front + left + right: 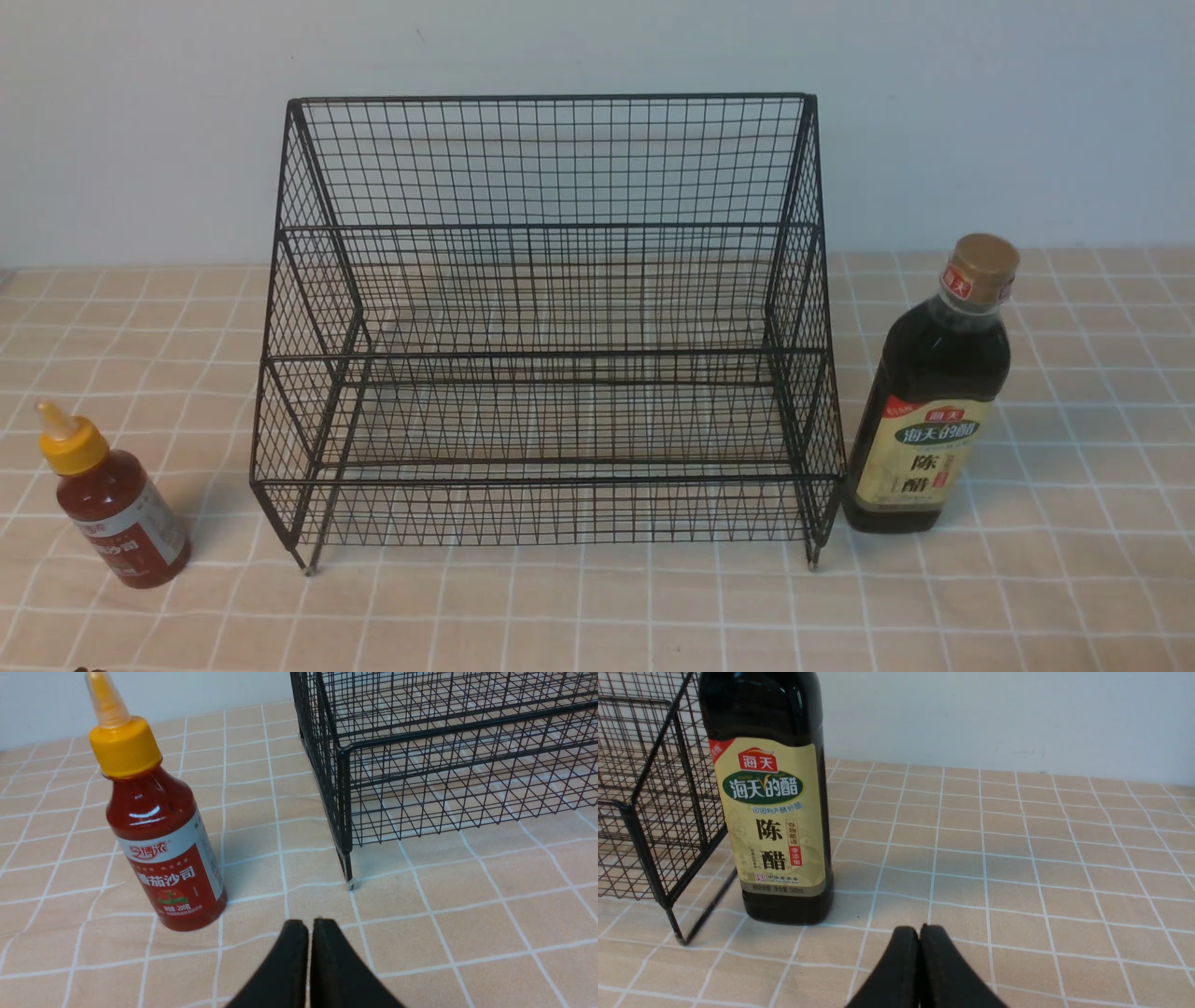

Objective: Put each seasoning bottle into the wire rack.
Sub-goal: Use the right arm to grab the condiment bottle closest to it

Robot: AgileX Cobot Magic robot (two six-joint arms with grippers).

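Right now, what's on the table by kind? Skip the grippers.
Seasoning bottles: 2 (dark vinegar bottle, red sauce squeeze bottle)
Wire racks: 1 (black two-tier wire rack, nothing in it)
Total: 3

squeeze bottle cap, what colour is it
Yellow, with a translucent nozzle tip on the squeeze bottle cap; clearest in the left wrist view.
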